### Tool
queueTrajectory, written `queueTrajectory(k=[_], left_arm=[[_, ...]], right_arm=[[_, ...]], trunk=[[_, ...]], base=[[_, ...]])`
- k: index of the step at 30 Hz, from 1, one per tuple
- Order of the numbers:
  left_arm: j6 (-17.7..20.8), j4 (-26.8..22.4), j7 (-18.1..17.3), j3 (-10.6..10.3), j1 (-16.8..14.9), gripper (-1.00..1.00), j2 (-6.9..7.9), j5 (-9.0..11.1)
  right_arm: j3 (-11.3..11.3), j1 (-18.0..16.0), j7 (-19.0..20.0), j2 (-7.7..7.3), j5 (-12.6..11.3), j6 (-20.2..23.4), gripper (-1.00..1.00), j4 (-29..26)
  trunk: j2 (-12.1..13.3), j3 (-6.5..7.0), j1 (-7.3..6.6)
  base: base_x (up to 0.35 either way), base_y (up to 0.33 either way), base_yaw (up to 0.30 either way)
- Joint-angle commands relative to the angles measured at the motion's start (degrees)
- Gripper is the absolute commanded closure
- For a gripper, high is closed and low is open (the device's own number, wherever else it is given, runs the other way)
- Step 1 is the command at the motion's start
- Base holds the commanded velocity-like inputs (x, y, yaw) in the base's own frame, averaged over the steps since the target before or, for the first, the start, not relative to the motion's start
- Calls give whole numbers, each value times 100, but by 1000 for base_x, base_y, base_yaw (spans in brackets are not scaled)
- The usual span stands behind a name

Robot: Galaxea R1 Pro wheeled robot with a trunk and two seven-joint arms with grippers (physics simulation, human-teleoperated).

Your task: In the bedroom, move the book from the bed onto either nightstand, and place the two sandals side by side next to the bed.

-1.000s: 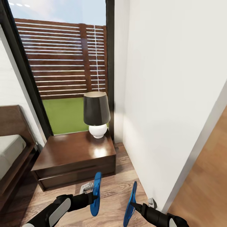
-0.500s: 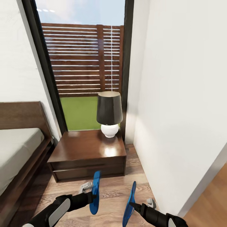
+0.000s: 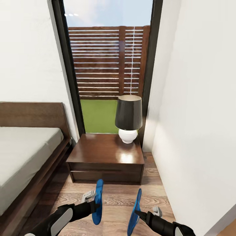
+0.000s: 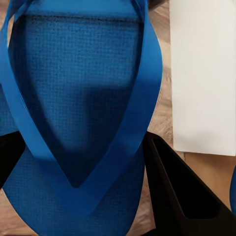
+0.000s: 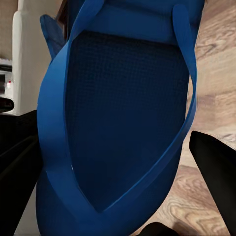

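Each end effector (image 3: 94,206) clamps one edge-on sandal (image 3: 98,200).

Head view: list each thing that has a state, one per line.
Left gripper: shut on left sandal, held on edge above the floor.
Right gripper: shut on right sandal, held on edge.
Lamp: upright on nightstand, lit.
Nightstand drawer: closed.
Bed: bare mattress, nothing on the visible part.
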Motion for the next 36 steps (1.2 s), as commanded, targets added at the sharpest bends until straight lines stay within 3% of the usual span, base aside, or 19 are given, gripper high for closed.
queueTrajectory(k=[1, 8, 11, 13, 14, 17, 19, 22, 28, 36], left_arm=[[11, -1, -4, -24, -8, 100, 5, 26], [19, 3, -16, -62, -8, 100, 4, 20], [10, 89, -20, -238, -8, 100, 4, 25], [-75, 284, -27, -470, -8, 100, 6, 27], [-234, 465, -38, -630, -8, 100, 5, 29], [-707, 854, -330, -785, -8, 100, 5, 35], [-898, 1021, -788, -818, -8, 100, 4, 29], [-1041, 1226, -1161, -835, -8, 100, 4, 22], [-1516, 1414, -1291, -841, -8, 100, 3, 33], [-1602, 1495, -1289, -841, -8, 100, -69, 43]], right_arm=[[-13, -2, 9, -1, -30, 43, 100, 1], [-19, 3, 19, -44, -36, 40, 100, 63], [-26, 8, 21, -67, -37, 23, 100, 110], [-30, 20, 26, -87, -37, -12, 100, 238], [-34, 30, 29, -184, -37, -89, 100, 404], [-34, 39, 33, -457, -33, -433, 100, 887], [-37, 40, 38, -556, -30, -658, 100, 1104], [-38, 41, 40, -640, -29, -788, 100, 1224], [-31, 46, 41, -690, -29, -848, 100, 1281], [-30, 50, 36, -694, -29, -858, 100, 1292]], trunk=[[-2, -5, -1], [-2, -5, -1], [-2, -5, -1], [-2, -5, -1], [-2, -5, -1], [-2, -5, -1], [-2, -5, -1], [-2, -6, -1], [-2, -18, -1], [-2, -38, -1]], base=[[0, 0, 293], [0, 0, 293], [0, 0, 293], [0, 0, 293], [0, 0, 293], [0, 0, 293], [0, 0, 294], [0, 0, 293], [0, 0, 287], [0, 0, 285]])
